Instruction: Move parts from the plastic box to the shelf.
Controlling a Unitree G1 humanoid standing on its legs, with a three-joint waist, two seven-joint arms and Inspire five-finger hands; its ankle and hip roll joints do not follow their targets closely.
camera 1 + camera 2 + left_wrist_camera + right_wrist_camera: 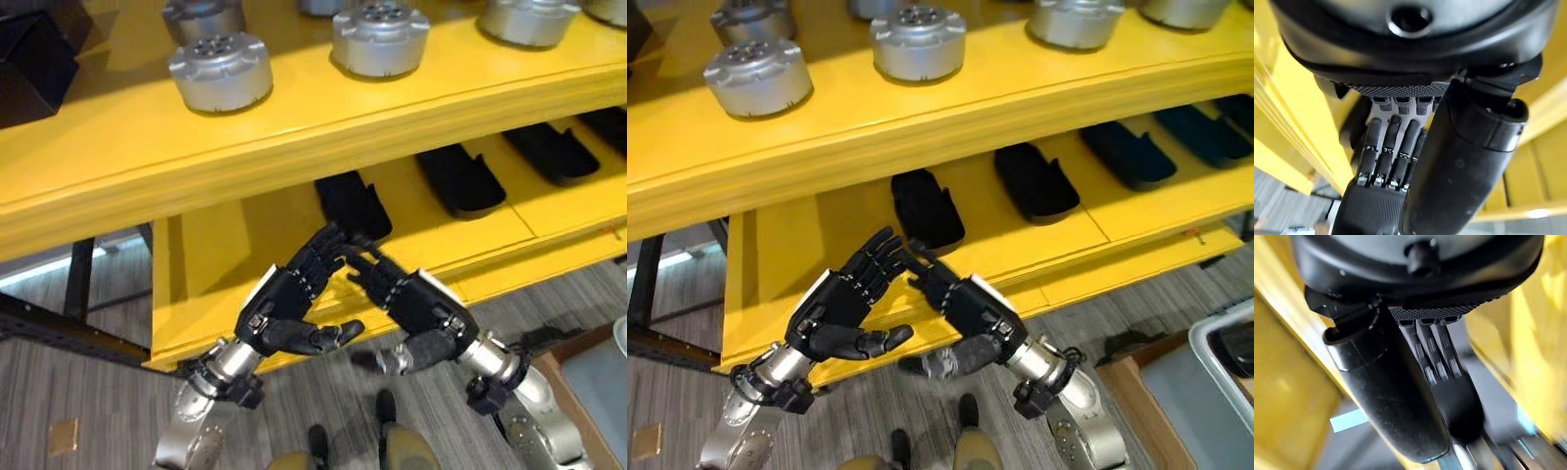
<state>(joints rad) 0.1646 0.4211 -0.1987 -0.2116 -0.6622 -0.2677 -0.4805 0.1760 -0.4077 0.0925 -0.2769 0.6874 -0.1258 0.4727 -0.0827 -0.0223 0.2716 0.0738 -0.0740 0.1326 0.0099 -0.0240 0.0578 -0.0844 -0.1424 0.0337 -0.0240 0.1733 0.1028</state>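
While fingertips meet, left robot hand [284,311], right robot hand [416,311], both outstretched, empty, below shelf [294,127].

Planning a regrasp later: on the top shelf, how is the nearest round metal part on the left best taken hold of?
Grip the round metal part by its ribbed side wall, coming from the shelf's open front edge. It sits flat and upright, nearest that edge, so the wall is easiest to reach.
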